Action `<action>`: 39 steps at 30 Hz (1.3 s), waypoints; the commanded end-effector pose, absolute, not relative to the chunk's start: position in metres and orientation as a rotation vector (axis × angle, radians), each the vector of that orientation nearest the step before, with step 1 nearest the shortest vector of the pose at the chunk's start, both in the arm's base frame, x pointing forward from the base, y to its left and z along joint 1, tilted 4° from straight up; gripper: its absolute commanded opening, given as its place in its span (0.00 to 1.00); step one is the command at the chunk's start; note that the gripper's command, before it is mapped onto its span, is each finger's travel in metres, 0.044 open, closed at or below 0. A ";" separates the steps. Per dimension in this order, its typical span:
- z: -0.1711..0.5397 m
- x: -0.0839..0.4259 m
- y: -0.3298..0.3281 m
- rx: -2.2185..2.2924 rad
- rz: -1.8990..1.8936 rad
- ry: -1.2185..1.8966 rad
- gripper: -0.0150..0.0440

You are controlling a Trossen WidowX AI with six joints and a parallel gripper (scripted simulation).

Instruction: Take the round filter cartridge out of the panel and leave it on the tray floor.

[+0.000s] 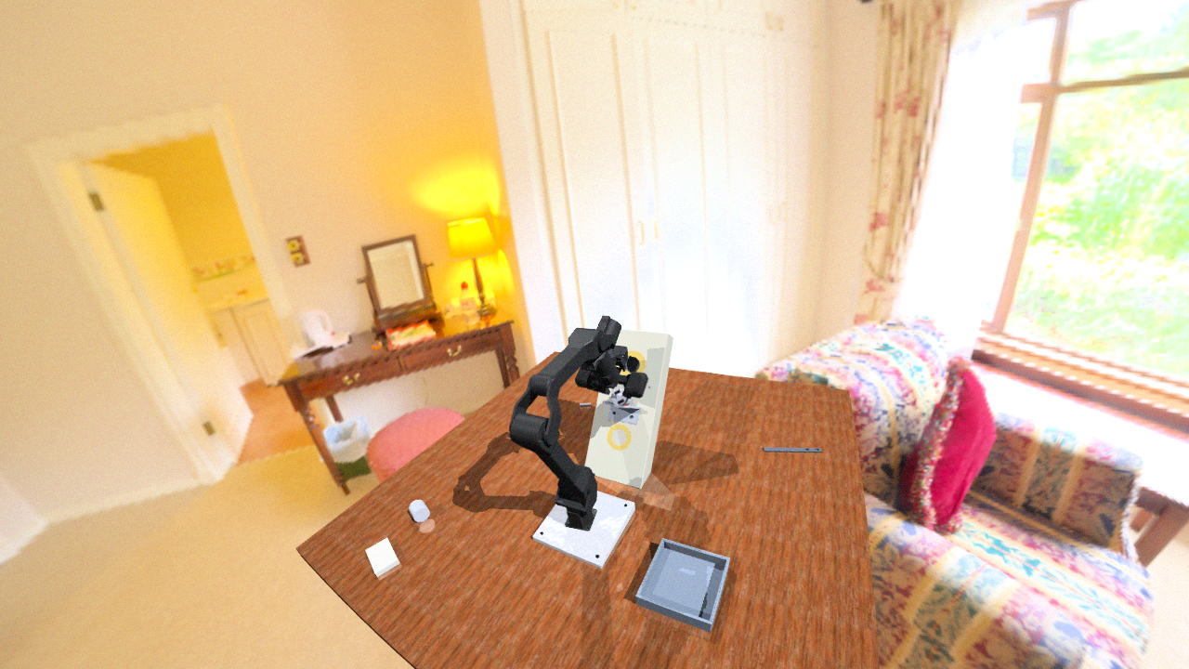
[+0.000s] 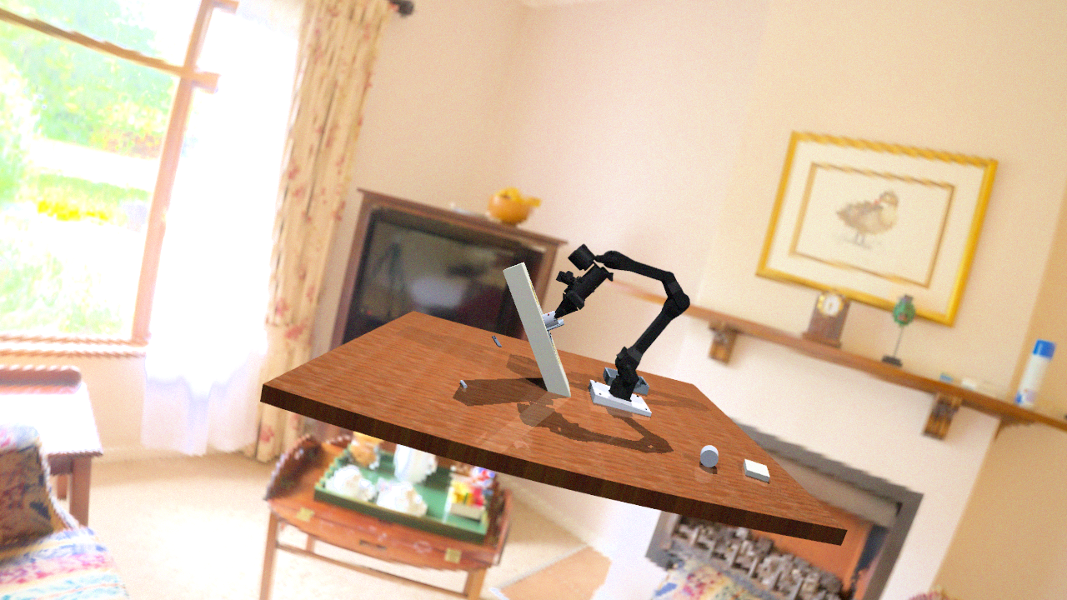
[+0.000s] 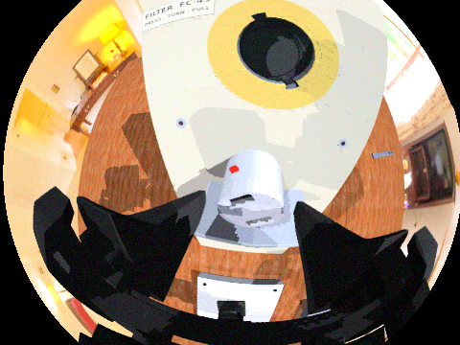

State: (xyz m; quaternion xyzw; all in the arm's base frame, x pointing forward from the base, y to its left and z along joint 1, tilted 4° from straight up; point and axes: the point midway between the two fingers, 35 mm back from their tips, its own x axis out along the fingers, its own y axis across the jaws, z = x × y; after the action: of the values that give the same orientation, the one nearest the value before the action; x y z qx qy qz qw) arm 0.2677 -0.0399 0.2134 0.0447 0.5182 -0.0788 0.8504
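Note:
The white round filter cartridge [image 3: 254, 179] has a red mark on its side and two dark slots on its face. It is out of the round socket [image 3: 254, 43], resting on the small grey ledge [image 3: 287, 235] [image 1: 623, 417] of the pale service panel [image 1: 617, 465] [image 2: 533, 328] [image 3: 168, 81]. My gripper [image 3: 251, 202] [image 2: 558, 314] is open, with one finger on each side of the cartridge and gaps showing in the wrist view. The fingers partly hide the cartridge in the top and exterior views. The blue-grey tray [image 1: 674, 613] stands near the robot base, away from the panel.
A white cylinder [image 1: 418, 510] [image 2: 708, 456] and a white block [image 1: 383, 557] [image 2: 756, 470] lie toward one table corner. A thin grey bar [image 1: 792, 450] [image 3: 382, 154] lies beyond the panel. The white base plate [image 1: 615, 519] is between panel and tray.

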 end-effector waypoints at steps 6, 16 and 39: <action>0.200 0.272 -0.041 0.090 -0.164 1.098 0.77; 0.203 0.272 -0.041 0.094 -0.167 1.094 0.58; 0.251 0.277 -0.041 0.094 -0.167 1.094 0.25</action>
State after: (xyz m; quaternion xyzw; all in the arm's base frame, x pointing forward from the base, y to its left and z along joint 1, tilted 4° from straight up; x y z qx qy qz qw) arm 0.2796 -0.0419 0.2379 0.0446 0.5215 -0.0790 0.8484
